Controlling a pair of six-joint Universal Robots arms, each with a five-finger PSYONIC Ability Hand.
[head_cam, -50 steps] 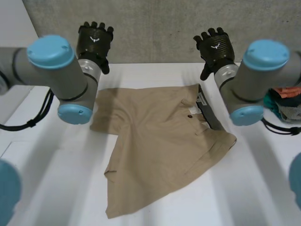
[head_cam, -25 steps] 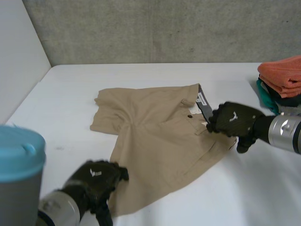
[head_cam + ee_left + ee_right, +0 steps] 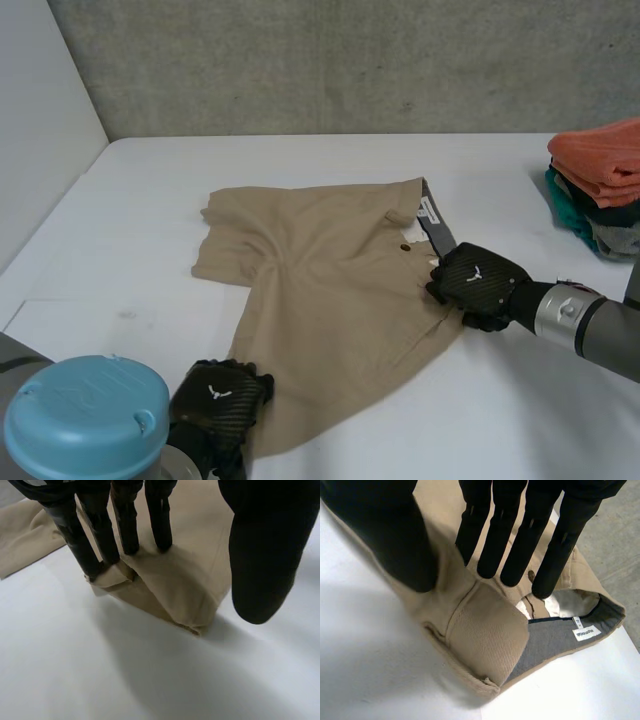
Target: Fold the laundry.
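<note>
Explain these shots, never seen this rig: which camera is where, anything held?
This is a two-armed robot at a white table, each arm ending in a black robot hand. The wide picture looks down from between the arms; the other two come from wrist cameras looking along each palm. Tan shorts lie spread out; folded clothes are stacked at the robot's right. The left robot hand rests straight fingers on a leg hem, the right robot hand at the waistband. Nothing is gripped yet.
</note>
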